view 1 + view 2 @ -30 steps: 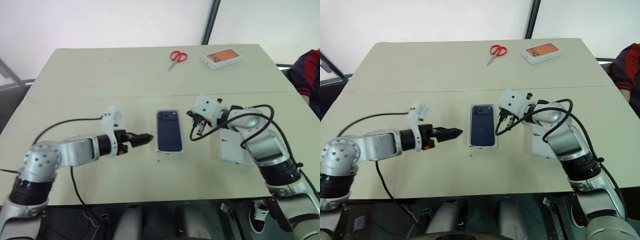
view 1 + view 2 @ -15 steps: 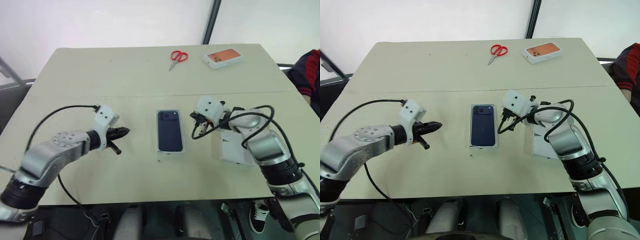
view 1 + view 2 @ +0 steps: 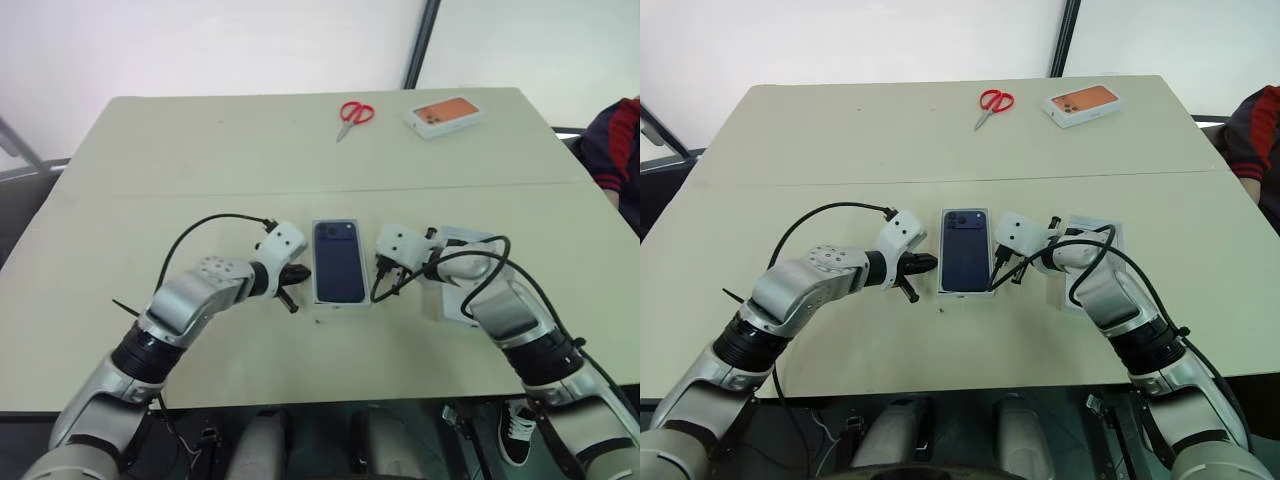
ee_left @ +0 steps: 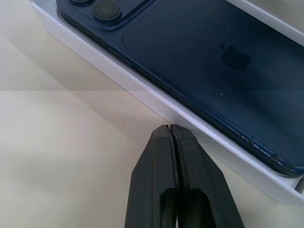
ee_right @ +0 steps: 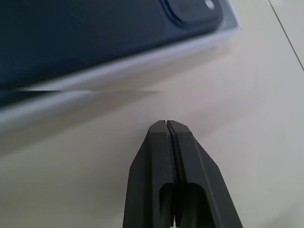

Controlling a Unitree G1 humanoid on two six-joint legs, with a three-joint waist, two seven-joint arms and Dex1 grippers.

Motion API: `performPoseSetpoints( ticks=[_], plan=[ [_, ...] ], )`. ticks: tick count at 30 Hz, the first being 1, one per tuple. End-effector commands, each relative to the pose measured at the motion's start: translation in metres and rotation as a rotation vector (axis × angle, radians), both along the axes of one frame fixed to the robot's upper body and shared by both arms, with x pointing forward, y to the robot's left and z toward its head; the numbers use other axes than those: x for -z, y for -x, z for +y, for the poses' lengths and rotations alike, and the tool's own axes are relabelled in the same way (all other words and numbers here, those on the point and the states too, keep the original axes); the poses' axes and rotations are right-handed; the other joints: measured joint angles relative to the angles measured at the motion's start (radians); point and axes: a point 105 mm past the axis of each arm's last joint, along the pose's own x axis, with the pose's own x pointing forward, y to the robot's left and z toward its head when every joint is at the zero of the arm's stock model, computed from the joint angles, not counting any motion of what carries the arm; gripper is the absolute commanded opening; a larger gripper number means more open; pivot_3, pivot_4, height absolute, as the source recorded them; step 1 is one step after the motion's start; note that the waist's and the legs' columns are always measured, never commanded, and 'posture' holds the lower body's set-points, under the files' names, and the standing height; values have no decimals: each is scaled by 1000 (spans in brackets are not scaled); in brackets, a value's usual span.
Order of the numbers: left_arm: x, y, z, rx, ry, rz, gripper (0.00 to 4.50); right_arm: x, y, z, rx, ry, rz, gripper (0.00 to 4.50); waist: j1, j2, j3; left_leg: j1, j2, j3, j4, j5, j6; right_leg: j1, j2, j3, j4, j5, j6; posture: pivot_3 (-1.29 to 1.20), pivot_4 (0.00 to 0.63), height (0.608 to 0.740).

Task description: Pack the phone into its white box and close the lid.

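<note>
Pincers (image 3: 298, 272) flanking boxed phone (image 3: 338, 262)

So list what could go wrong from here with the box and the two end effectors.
Both shut end effectors, left and right, flank the shallow white cardboard box holding the slim navy-blue phone; uneven pushing could skew it or slide it. The white cardboard lid lies partly under the right arm, which may drag it.

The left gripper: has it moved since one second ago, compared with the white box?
Yes. The left gripper has moved toward the white box holding the phone, and now sits beside its left wall, jaws shut.
</note>
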Motion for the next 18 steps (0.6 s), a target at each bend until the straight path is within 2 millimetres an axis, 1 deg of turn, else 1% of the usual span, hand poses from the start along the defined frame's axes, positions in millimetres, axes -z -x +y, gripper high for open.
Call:
performPoseSetpoints(
  ticks=[1,5,9,13,18],
  plan=[
    [1,0,-15,33,3,1,82,-9,7,11,-44,-12,-30,0,6,0,0,0,0,0,0,0,0,0,0,0,0,0,0,0,150,740],
    [1,-1,-38,79,33,0,82,-13,9,6,-31,-7,-32,0,20,0,0,0,-2,-1,2,0,0,3,-1,-2,-1,0,0,0,150,740],
    [-2,1,-59,129,62,-1,82,-17,12,-7,-6,15,-36,0,24,0,0,0,-3,-2,3,0,1,5,-2,-3,-2,0,0,0,150,740],
    [-4,5,-81,187,100,15,82,-18,19,-20,11,36,-27,0,24,0,0,0,-4,-3,3,-1,1,5,-2,-4,-2,0,0,0,150,740],
    [-7,17,-111,311,107,27,82,-18,25,-41,65,57,-16,0,21,0,0,0,-4,-2,3,-1,1,5,-2,-4,-2,0,0,0,150,740]
  ],
)
